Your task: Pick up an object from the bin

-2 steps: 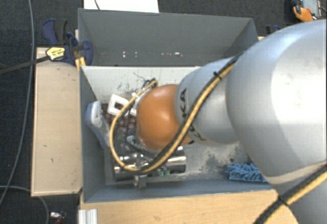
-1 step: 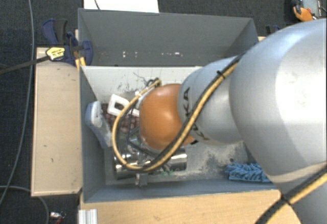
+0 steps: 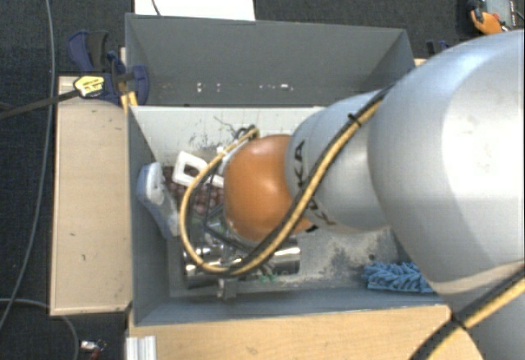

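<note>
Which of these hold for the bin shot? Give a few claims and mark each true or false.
1. A blue knobbly thing lies at the lower right of the bin floor. True.
2. The arm reaches in from the view's left. False: it comes in from the right.
3. The arm's orange cover sits left of the blue knobbly thing. True.
4. A white object lies in the lower right corner. False: it lies at the floor's upper left, left of the orange cover.

My arm's [image 3: 443, 153] orange cover [image 3: 254, 186] and cable loop [image 3: 187, 223] sit right over the heap [image 3: 168, 186] at the bin's [image 3: 262, 63] left, so I can't name what's beneath, and the arm, cut by the right edge, overlaps the blue bristly thing [image 3: 398, 276].
</note>
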`<state>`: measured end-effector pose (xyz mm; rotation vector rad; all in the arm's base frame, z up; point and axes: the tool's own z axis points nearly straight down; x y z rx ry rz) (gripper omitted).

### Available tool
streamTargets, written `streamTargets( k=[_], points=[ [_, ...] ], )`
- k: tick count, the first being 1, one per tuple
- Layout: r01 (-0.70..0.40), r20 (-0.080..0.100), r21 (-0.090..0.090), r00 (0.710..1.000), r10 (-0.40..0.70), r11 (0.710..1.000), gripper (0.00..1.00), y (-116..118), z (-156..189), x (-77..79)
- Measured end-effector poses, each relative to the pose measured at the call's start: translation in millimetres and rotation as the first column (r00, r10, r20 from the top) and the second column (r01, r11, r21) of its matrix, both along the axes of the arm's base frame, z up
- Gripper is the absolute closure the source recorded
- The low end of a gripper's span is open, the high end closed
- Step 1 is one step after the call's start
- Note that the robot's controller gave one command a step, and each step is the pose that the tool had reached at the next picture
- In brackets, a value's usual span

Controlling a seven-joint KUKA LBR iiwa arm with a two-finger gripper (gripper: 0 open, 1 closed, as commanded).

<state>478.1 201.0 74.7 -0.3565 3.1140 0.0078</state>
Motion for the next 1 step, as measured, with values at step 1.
streamTargets(
  k=[1],
  points=[
    [0.005,-0.007,-0.003,1.0,-0.005,1.0,1.0,-1.1,27.1,-2.1]
  ],
)
